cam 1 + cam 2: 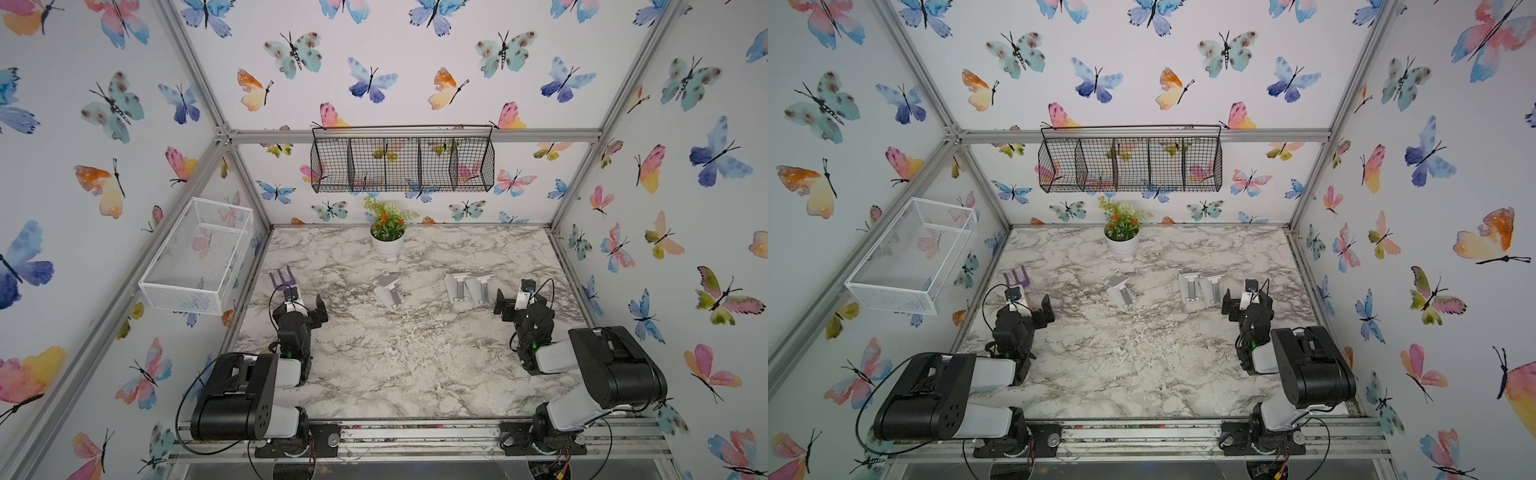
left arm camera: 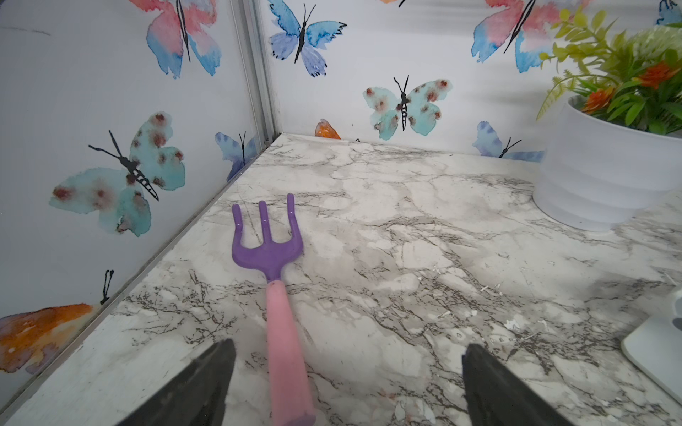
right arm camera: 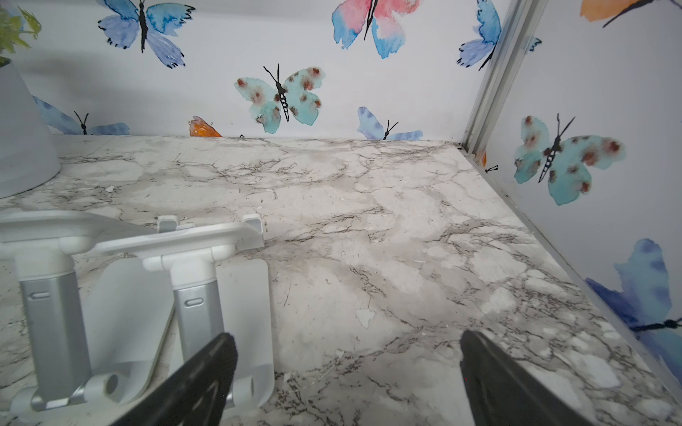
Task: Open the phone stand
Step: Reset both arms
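Left gripper (image 2: 348,346): jaws spread, empty, rake (image 2: 286,332) lying between them. Right gripper (image 3: 347,335): spread, empty, just beside stand A (image 3: 199,306). Stand B (image 3: 51,295) next to A; stand C (image 1: 388,291) at centre. Step: approach, none gripped. Next likely: pin A's base, lift its plate.

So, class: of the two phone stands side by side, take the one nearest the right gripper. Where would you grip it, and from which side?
Probably its silver arm, pinched across the width by the open right gripper, coming from the hinge end: the bar is slim, flat-sided and rises off the base plate.
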Available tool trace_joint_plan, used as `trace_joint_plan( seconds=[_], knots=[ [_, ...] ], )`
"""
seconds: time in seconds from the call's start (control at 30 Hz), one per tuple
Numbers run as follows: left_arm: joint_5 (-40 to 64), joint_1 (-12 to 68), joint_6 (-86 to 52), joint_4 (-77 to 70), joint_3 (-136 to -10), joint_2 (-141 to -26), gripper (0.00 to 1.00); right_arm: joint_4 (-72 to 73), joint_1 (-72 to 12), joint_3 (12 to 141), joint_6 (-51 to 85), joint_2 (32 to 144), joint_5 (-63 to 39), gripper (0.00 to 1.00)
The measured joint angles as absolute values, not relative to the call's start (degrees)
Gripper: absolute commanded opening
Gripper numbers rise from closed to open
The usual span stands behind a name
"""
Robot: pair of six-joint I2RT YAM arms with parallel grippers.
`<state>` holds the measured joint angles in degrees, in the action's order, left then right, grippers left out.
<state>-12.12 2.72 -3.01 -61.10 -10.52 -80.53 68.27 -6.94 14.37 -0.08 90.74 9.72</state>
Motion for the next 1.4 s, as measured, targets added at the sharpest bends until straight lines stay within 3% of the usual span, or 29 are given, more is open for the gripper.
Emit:
trace_joint_plan(
  seconds=[0.2, 0.37, 0.5, 0.8, 1.4],
  knots=[
    [-11.7, 2.7, -2.9, -61.1, -10.5, -80.5, 0.98, 67.9, -5.0, 14.5, -0.4, 90.7, 4.8, 0.98],
    [4.6, 0.3, 2.0, -63.2, -9.5, -80.3, 0.98, 67.7, 0.0, 14.6, -3.1, 90.5, -10.7, 0.98],
    [10.7, -0.1, 3.5, -62.9, -9.5, -80.2, 0.98, 67.9, -0.1, 14.6, -2.8, 90.5, -13.6, 0.98],
    [-3.9, 1.6, -0.4, -62.1, -11.2, -80.4, 0.98, 68.5, 0.1, 14.3, 2.2, 90.5, -3.3, 0.98],
    [-6.8, 1.6, -1.1, -61.8, -11.2, -80.4, 0.98, 66.7, 0.1, 14.8, 0.4, 90.5, -8.5, 0.98]
  ],
)
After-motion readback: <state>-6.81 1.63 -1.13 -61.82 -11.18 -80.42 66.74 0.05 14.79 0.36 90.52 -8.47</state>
